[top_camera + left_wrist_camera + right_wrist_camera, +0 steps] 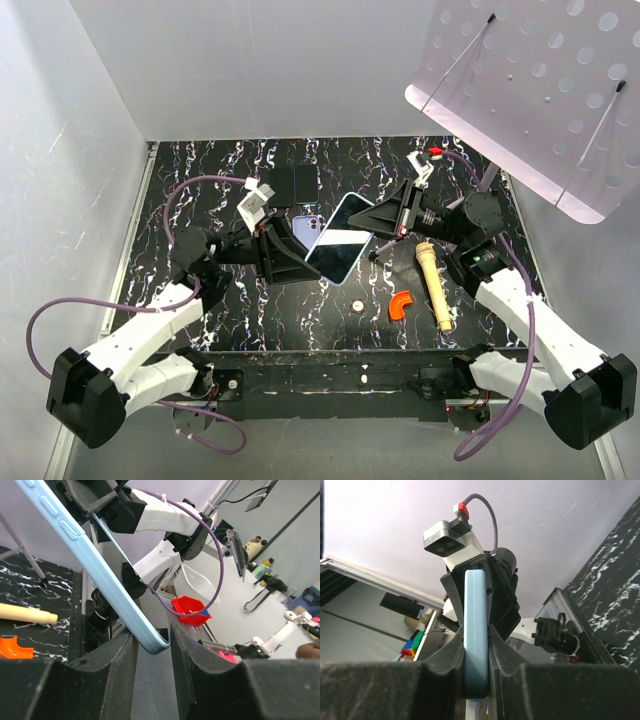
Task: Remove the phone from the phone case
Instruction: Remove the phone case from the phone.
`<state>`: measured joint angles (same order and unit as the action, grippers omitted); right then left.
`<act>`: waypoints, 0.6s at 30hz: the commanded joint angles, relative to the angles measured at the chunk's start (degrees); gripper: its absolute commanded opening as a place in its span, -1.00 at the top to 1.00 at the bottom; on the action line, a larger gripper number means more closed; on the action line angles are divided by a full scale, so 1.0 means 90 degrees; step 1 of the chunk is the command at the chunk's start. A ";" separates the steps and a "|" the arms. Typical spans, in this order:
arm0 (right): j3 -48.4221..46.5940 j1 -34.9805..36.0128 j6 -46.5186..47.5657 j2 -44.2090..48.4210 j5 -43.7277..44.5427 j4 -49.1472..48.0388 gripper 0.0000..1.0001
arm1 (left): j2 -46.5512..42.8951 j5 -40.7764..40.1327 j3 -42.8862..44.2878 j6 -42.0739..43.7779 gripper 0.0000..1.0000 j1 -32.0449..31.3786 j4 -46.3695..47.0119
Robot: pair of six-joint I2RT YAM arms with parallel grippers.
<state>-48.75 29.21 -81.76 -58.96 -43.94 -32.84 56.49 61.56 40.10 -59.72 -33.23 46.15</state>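
A light-blue phone (340, 243) is held tilted above the black marbled table (250, 310) between both grippers. My right gripper (380, 222) is shut on its far right edge; in the right wrist view the phone (475, 600) stands edge-on, clamped between the fingers of my right gripper (475, 645). My left gripper (302, 256) is closing on its near left corner; in the left wrist view the phone (92, 562) crosses diagonally and its corner is between the still-open fingers of my left gripper (153, 637). A lilac case-like piece (309, 225) shows at the phone's far left edge; I cannot tell whether it is attached.
A cream cylindrical handle (435, 285), an orange curved piece (401, 305) and a small round white item (357, 304) lie at the front right. A dark flat rectangle (292, 182) lies at the back. A perforated panel (540, 80) overhangs the far right corner.
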 commanded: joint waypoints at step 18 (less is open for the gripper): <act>0.0484 -0.0043 -0.1080 -0.0372 -0.0303 -0.0938 0.97 | 0.0412 0.0612 0.0437 -0.1527 1.00 -0.0096 0.4040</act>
<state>-48.77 29.78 -83.02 -59.22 -45.47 -33.06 61.32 65.82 39.92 -71.88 -33.34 63.72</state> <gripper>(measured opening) 0.215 0.228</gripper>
